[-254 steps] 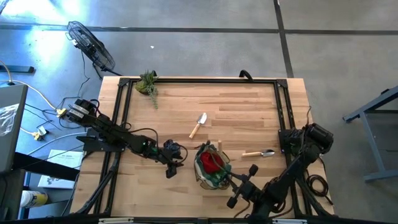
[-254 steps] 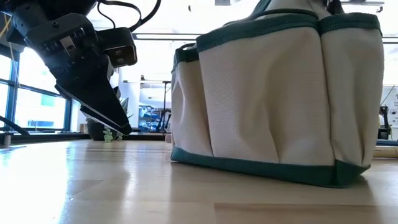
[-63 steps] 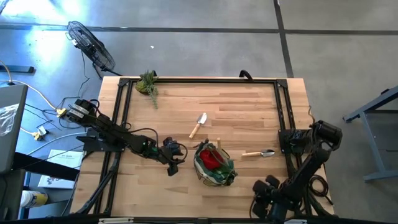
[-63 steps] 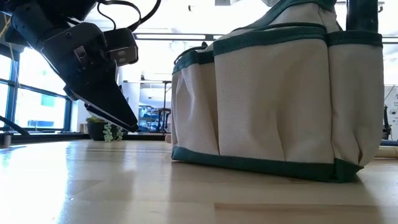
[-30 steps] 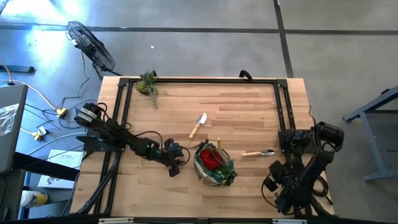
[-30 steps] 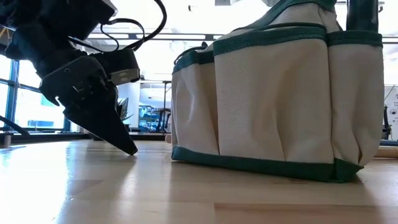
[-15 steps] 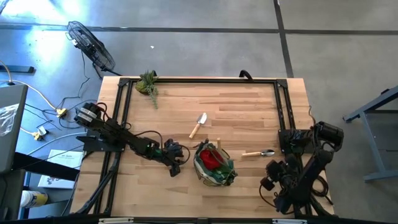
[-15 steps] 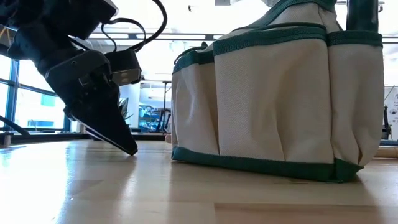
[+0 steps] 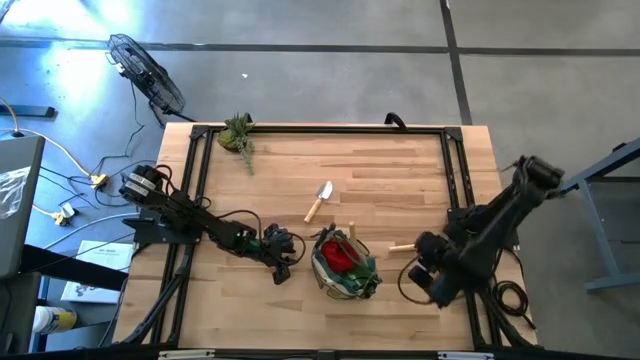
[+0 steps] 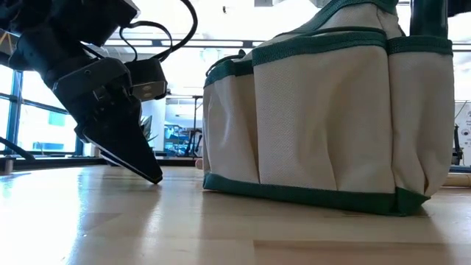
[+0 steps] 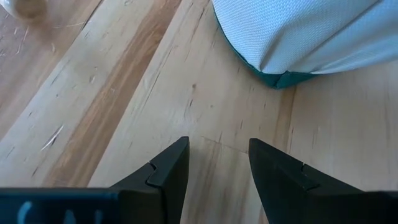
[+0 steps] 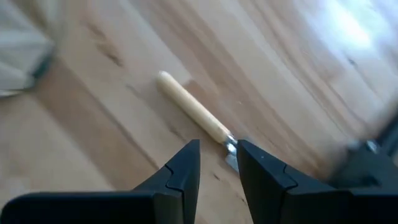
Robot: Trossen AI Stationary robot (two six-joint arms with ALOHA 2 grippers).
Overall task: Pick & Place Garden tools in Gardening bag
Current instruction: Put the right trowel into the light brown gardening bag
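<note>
From table height I see the gardening bag standing upright on the wooden table, cream panels with green trim. The left gripper points down beside it, tips at the tabletop, apart from the bag.

You're looking at two matte black arms built of chunky jointed links. The left arm trails looped black cables over its wrist and carries a boxy black camera block. Its gripper has two flat, wedge-shaped black fingers with stepped inner edges; the right gripper matches.
</note>
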